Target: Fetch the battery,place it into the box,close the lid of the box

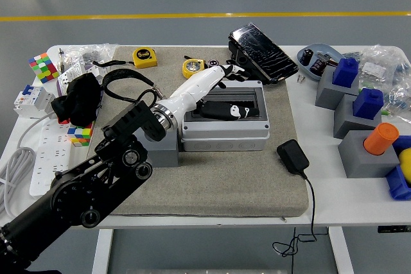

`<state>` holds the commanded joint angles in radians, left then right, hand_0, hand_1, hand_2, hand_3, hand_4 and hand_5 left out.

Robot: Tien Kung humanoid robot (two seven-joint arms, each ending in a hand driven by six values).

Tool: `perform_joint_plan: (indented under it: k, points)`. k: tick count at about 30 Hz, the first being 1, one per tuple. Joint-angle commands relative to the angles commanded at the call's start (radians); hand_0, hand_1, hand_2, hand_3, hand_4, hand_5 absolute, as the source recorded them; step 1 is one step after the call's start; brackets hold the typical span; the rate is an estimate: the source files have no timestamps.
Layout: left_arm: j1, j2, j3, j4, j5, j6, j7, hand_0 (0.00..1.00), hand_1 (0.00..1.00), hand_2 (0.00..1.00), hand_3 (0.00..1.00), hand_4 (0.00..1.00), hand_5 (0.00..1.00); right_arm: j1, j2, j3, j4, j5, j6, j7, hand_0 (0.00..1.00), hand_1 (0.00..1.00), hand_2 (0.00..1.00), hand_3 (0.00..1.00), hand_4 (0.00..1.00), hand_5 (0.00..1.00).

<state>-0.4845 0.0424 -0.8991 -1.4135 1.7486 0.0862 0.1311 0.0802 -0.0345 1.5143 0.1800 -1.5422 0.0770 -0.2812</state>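
Observation:
The grey box (225,134) sits mid-mat, its clear-windowed lid (253,97) looking dark. My left hand (231,72) reaches over the box from the lower left on a white forearm. Its black fingers curl at the lid's far edge. A black part with white marks (221,112) lies over the window, seemingly the thumb above the lid. A small black battery (211,64) stands beside a yellow tape measure (192,67) behind the box. More batteries lie in a grey dish (314,59) at the back right. My right hand is out of view.
A black phone-like slab (262,52) leans behind the box. A black charger (293,156) and its cable lie on the mat at the right. Grey blocks with blue and orange pegs (359,120) stand far right. A second tape measure (144,57), cubes and a power strip (38,139) are at the left.

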Motion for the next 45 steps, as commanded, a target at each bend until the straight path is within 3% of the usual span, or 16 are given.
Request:
perform_joint_plan:
  k: [7,12,16,30,45]
  points:
    - [0.123,0.015,-0.127,-0.045,-0.153,0.094,-0.167,0.593,0.752,0.734,0.747,0.998,0.518,0.003,-0.002,0.003,0.0,-0.002,-0.001,0.003,0.636,0.647,0.672,0.602,0.994,0.587]
    - [0.204,0.018,-0.234,-0.058,-0.272,0.112,-0.265,0.586,0.732,0.713,0.729,0.998,0.513,0.004,-0.004,0.007,0.0,-0.009,-0.001,0.002,0.636,0.647,0.673,0.602,0.994,0.587]
    - [0.253,0.022,-0.302,-0.061,-0.343,0.113,-0.31,0.586,0.732,0.713,0.729,0.998,0.513,0.005,-0.006,0.02,0.0,-0.024,0.0,-0.001,0.636,0.647,0.673,0.602,0.994,0.587]
    - [0.356,0.048,-0.437,-0.08,-0.388,0.108,-0.359,0.585,0.725,0.69,0.706,0.998,0.513,0.021,-0.015,0.005,0.0,-0.023,0.002,0.002,0.637,0.647,0.672,0.603,0.993,0.587]
    - [0.381,0.06,-0.507,-0.095,-0.387,0.105,-0.359,0.587,0.731,0.689,0.71,0.998,0.485,0.029,-0.021,0.006,0.0,-0.033,0.005,0.0,0.636,0.647,0.673,0.603,0.994,0.587]
